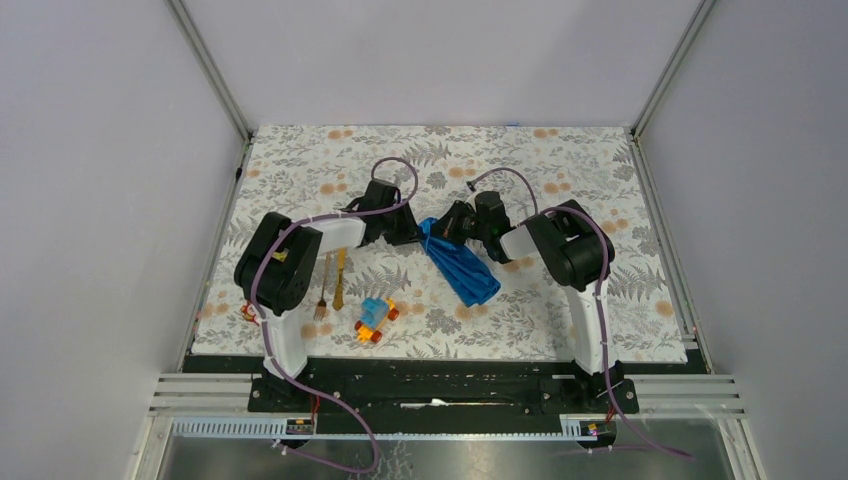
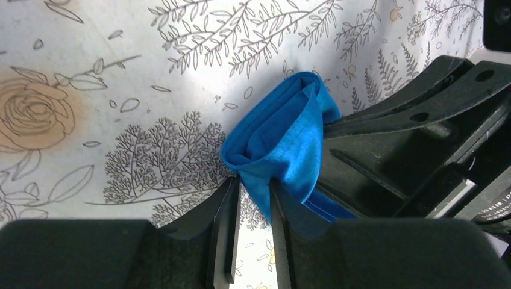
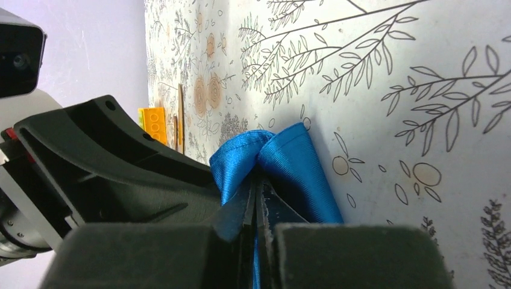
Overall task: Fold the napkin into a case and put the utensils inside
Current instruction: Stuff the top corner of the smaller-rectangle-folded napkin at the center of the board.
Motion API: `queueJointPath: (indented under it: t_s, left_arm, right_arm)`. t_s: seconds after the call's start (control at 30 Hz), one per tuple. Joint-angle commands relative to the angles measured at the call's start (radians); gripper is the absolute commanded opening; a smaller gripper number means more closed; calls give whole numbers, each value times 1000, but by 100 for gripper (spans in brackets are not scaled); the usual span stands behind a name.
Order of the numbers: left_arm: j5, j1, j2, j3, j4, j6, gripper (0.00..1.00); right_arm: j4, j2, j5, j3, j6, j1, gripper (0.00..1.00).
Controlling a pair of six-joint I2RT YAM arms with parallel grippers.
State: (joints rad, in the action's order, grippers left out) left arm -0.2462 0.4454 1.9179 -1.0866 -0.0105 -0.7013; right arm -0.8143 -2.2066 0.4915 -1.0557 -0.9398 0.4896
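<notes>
Two grippers meet at the far end of the napkin point(image 1: 462, 262) in the top view, the left gripper point(image 1: 418, 232) coming from the left and the right gripper point(image 1: 447, 228) from the right. The blue cloth lies bunched into a long strip in the middle of the patterned table point(image 1: 560, 300). Its long axis slants from the far-left end at the grippers to the near right. Well to its left the fork point(image 1: 322, 290) and knife point(image 1: 340, 279) lie side by side, lengthwise far to near, the fork's tines at the near end. A toy car point(image 1: 375, 319) sits just near-right of them.

From the left wrist, the left gripper point(image 2: 253, 223) has its jaws a narrow way apart, beside the napkin point(image 2: 283, 138), not gripping it. The right gripper point(image 2: 410, 138) grips the cloth's far end.

From the right wrist, the right gripper point(image 3: 256, 211) is clamped tight on the napkin point(image 3: 295, 168), which bulges out beyond its fingertips. A yellow block point(image 3: 153, 123) shows behind.
</notes>
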Motion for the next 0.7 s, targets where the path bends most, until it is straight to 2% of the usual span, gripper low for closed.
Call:
queueJointPath:
  t_s: [0.0, 0.13, 0.33, 0.67]
  left_arm:
    - [10, 27, -54, 32, 39, 32, 32]
    - [-20, -8, -128, 53, 53, 39, 37]
    - [-34, -32, -196, 33, 70, 41, 37]
    - [-93, -29, -130, -34, 51, 28, 29]
  right_arm:
    - [3, -4, -21, 30, 18, 18, 0]
    - [5, 14, -7, 50, 28, 11, 0]
    - [50, 47, 6, 40, 47, 9, 11]
    - [184, 183, 12, 54, 100, -8, 15]
